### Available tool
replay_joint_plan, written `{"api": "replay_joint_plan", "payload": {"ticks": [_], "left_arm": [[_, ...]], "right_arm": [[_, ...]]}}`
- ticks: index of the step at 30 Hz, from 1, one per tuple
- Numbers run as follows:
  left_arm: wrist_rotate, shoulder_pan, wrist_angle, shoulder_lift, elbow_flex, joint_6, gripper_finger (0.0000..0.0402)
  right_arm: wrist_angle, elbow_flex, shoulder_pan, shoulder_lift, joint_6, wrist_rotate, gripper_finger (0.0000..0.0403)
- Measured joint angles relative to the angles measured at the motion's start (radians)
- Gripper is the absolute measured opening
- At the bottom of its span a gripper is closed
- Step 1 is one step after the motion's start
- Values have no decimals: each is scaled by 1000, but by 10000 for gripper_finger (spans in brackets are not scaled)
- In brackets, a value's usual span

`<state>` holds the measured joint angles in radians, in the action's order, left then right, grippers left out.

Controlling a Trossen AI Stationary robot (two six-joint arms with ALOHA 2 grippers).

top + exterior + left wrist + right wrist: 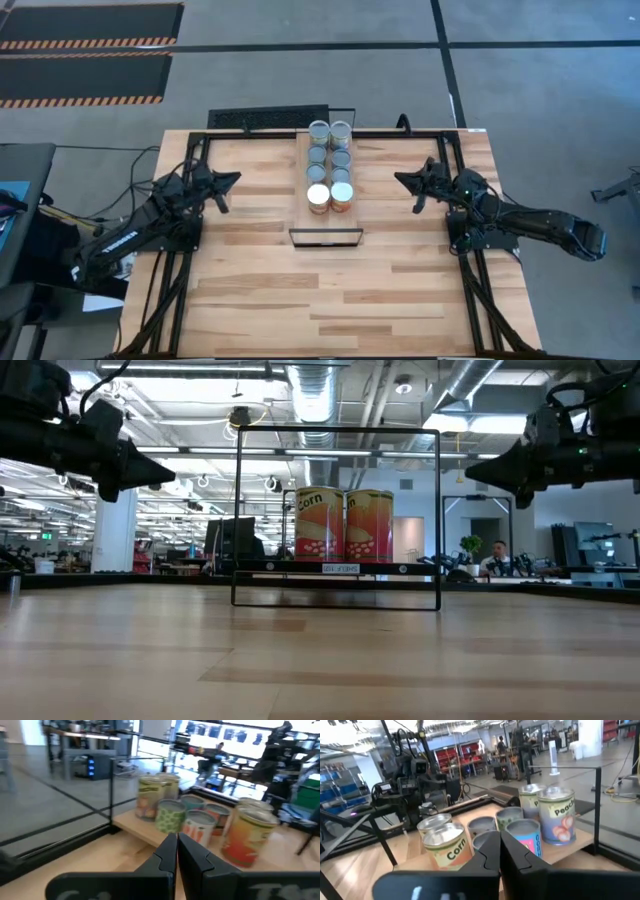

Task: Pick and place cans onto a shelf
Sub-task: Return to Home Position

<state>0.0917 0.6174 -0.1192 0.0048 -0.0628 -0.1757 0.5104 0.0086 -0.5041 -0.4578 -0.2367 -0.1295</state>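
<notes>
Eight small cylindrical metal tins [330,165], grey-topped and white-topped, are stood in two rows of four on the narrow, pale wooden, black-framed shelf [330,221]. The left gripper [232,180] is held well left of the shelf and the right gripper [402,180] well right of it. Both are closed, with nothing held.

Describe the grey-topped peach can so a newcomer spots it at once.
Find the pale wooden shelf mid-table, holding eight tins in two rows. At the end opposite the white-topped orange corn cans, on the right arm's side, stands the grey-topped peach can: its label reads Peach.
</notes>
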Motion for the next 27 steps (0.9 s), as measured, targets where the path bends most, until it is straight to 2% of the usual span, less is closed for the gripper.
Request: {"api": "replay_joint_plan", "payload": {"ticks": [4,9,16,19,22,27], "left_arm": [[-105,1,-10,1,0,-3,0],[-176,1,-23,8,-4,-22,0],[-177,1,-27,8,-5,-14,0],[-184,1,-28,8,-5,90,0],[-183,2,-28,8,-5,86,0],[-157,2,-29,8,-6,136,0]], "right_arm": [[-53,0,-2,1,-2,0,22],[-166,0,-1,0,-2,0,26],[-172,0,0,1,-2,-1,22],[-105,-1,11,12,31,-25,18],[-47,-1,36,46,90,-37,17],[-88,-2,97,138,144,-26,24]]}}
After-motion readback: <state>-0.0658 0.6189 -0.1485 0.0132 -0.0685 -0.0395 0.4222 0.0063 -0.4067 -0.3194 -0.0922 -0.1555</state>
